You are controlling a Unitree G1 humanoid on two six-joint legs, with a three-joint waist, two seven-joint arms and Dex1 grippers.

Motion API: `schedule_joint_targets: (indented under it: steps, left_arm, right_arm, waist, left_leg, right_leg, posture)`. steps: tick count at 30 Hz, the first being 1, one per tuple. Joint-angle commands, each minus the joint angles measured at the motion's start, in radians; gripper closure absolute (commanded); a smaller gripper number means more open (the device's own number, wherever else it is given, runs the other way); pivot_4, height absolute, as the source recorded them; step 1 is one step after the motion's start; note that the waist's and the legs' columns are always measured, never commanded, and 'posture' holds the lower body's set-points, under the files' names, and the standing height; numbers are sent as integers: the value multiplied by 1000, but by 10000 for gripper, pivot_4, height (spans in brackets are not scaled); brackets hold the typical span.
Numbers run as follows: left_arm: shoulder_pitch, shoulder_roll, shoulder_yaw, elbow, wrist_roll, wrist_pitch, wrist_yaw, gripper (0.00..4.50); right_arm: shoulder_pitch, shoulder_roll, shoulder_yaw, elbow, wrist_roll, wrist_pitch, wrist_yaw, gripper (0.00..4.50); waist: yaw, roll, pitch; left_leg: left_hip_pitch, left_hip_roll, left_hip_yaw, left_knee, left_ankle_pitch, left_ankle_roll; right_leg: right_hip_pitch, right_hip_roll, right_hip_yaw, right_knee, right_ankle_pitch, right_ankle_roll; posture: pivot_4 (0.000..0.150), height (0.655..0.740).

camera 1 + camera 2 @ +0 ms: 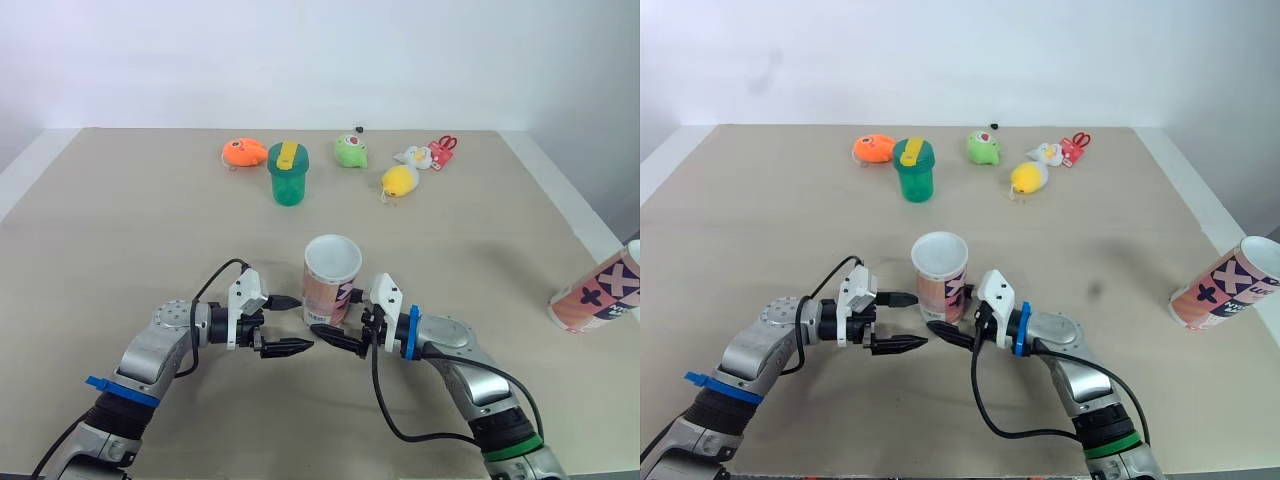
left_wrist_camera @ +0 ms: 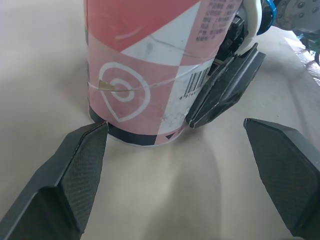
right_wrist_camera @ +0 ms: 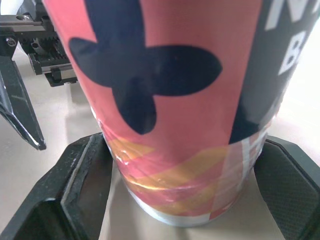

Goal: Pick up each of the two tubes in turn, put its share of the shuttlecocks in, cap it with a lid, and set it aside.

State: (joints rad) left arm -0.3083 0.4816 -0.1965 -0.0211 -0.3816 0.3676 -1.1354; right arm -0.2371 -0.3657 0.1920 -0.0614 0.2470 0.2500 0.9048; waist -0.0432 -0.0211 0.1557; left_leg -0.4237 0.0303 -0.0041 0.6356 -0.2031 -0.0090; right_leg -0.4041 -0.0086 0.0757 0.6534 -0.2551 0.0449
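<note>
Right gripper (image 1: 335,318) pinches the base of the upright tube (image 1: 326,285), lower centre of frame. Left gripper (image 1: 297,322) is spread wide beside it, one fingertip (image 2: 92,142) touching the tube's foot. Step judged: picking up the first tube. Next move: a straight lift; the hold is low, so tipping looks likely. Right wrist view shows both pads against the tube wall. Head view instead shows its open mouth, the second tube (image 1: 595,290) standing at right edge, and toys (image 1: 350,150) and green cup (image 1: 287,175) across upper centre.
</note>
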Motion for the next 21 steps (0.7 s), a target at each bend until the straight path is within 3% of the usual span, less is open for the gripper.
schedule_joint_targets:
  steps: [1, 3, 4, 7, 12, 16, 21]
  left_arm:
    - [-14, -4, -1, -14, -2, -20, -8, 0]
    - [-16, 0, 7, -12, 1, -23, -9, 0]
    - [-17, 4, 14, -11, 1, -26, -9, 0]
    - [-30, 11, 56, -13, -20, -37, -7, 0]
    - [-117, -2, 141, -35, -63, -30, 46, 0]
    - [-186, -75, 142, -64, -66, -37, 122, 0]
    - [-206, -163, 97, -38, -35, -73, 168, 0]
  right_arm:
    - [-18, 18, 7, -6, 8, -20, -6, 8980]
    - [-14, 21, 6, -6, 12, -19, -6, 14363]
    - [-11, 20, 3, -13, 18, -13, -7, 14919]
    - [5, 22, -32, -44, 41, -9, -29, 14919]
    - [36, 75, -238, -97, 138, 27, -224, 14919]
    - [35, 93, -452, -48, 72, -44, -505, 14919]
    - [57, 86, -575, -3, 15, -43, -699, 14919]
  waist:
    - [0, 0, 0]
    - [0, 0, 0]
    - [0, 0, 0]
    - [0, 0, 0]
    - [8, -1, 1]
    - [20, -1, 1]
    - [21, -1, 1]
  left_leg:
    - [0, 0, 0, 0, 0, 0]
    - [0, 0, 0, 0, 0, 0]
    - [0, 0, 0, 0, 0, 0]
    - [0, 0, 0, 0, 0, 0]
    - [0, 0, 0, 1, 0, -1]
    - [-1, -1, 0, 1, 1, -2]
    - [-1, -4, 2, 1, 1, -2]
  right_leg:
    - [0, 0, 0, 0, 0, 0]
    - [0, 0, 0, 0, 0, 0]
    - [0, 0, 0, 0, 0, 0]
    - [0, 0, 0, 0, 0, 0]
    - [0, 0, 0, 1, 0, 0]
    - [0, -1, 1, 1, 1, 2]
    - [0, -4, 3, 1, 3, -2]
  posture:
    - [1500, 7400]
    - [1500, 7400]
    - [1500, 7400]
    - [1500, 7400]
    - [1500, 7400]
    - [1500, 7400]
    - [1500, 7400]
